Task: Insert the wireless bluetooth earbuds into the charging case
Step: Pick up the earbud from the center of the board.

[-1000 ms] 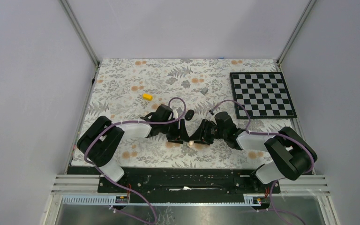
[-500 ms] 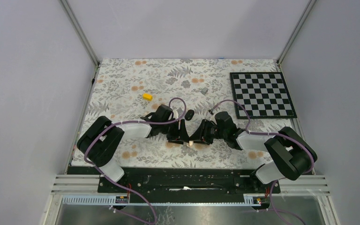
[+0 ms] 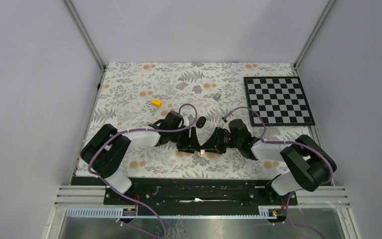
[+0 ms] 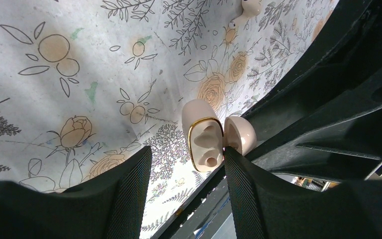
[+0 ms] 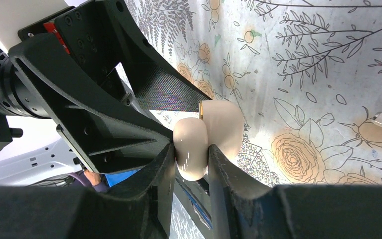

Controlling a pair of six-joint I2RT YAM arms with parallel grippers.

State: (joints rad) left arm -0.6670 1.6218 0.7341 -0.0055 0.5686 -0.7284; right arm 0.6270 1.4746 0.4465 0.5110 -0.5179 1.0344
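Top camera looks down; both close wrist cameras share the charging case.

white-and-black arms, looping purple cables, black weave-textured pincer fingers, small recessed screws

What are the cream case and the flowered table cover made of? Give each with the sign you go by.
The charging case: likely moulded plastic, cream, smooth satin; soft highlights on its rounded shell, with a thin, metal-looking gold rim. The table cover: probably printed vinyl or oilcloth; flat floral print with a faint sheen, though cloth cannot be ruled out.
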